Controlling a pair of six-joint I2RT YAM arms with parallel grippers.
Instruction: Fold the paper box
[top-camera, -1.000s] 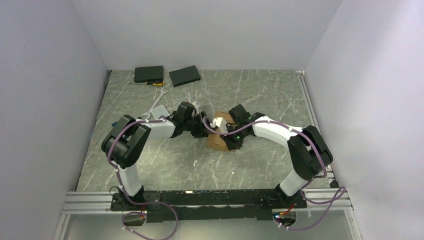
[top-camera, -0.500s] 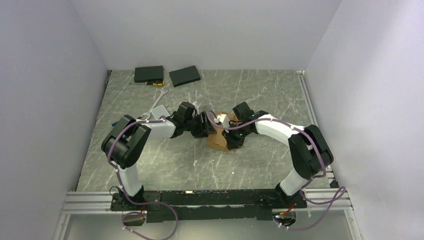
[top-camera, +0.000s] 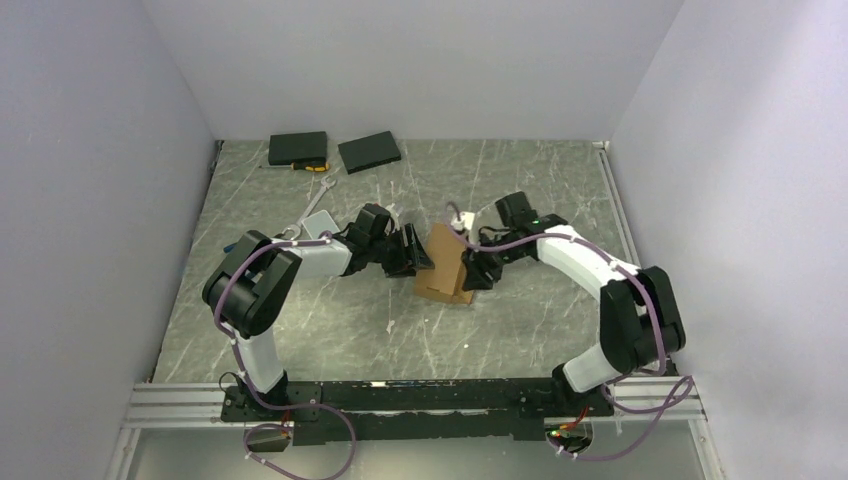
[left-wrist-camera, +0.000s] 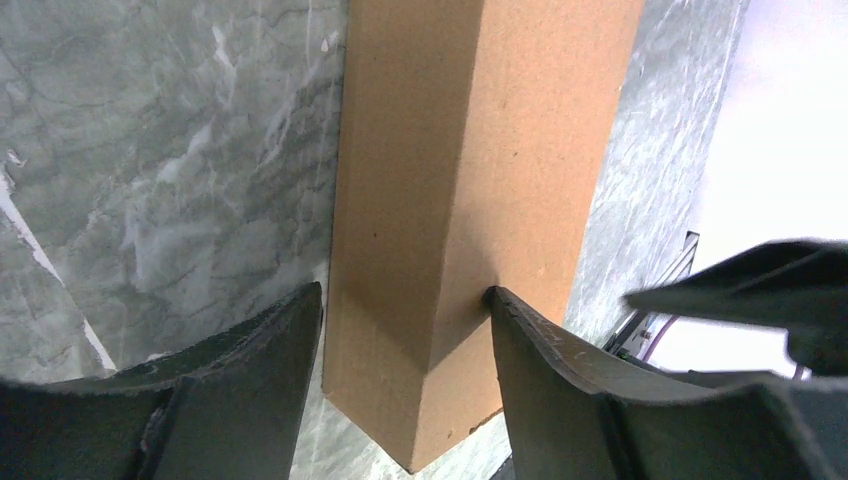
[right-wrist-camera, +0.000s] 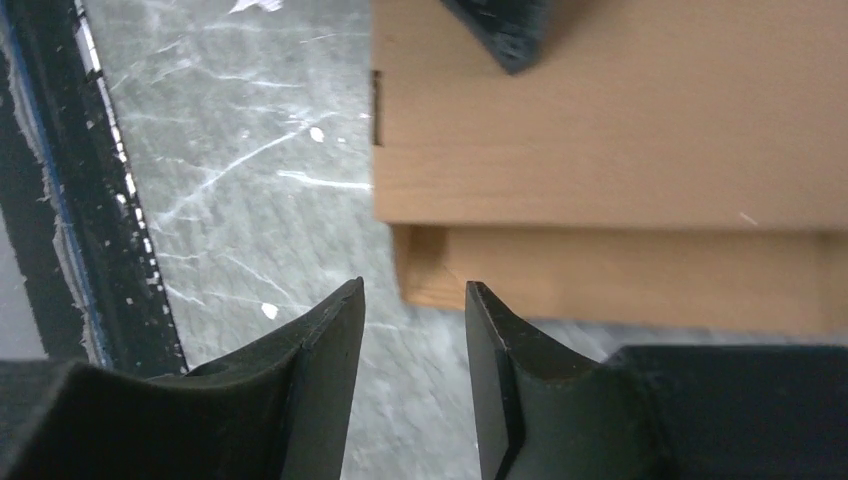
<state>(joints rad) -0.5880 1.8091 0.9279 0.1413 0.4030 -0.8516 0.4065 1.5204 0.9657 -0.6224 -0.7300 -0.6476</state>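
The paper box (top-camera: 443, 266) is a small brown cardboard carton standing on the marble table at mid-table. In the left wrist view the box (left-wrist-camera: 470, 150) has one end between my fingers. My left gripper (top-camera: 411, 250) (left-wrist-camera: 403, 292) is open around that end from the left, one fingertip (left-wrist-camera: 500, 305) pressed on its face. My right gripper (top-camera: 474, 272) (right-wrist-camera: 415, 285) is just off the box's right side, jaws slightly apart with nothing between them. The box (right-wrist-camera: 620, 150) lies just beyond its fingertips, lid edge over the lower wall.
Two black flat slabs (top-camera: 298, 148) (top-camera: 369, 151) lie at the back left, with a small yellow-handled tool (top-camera: 312, 168) and a silver tool (top-camera: 318, 200) near them. A metal rail (top-camera: 617, 200) runs along the table's right edge. Walls close in left, right and back.
My right arm has raised its gripper a little and opened it partway at the box's right side, elbow swinging right. The box's top now shows. My left gripper has stayed on the box.
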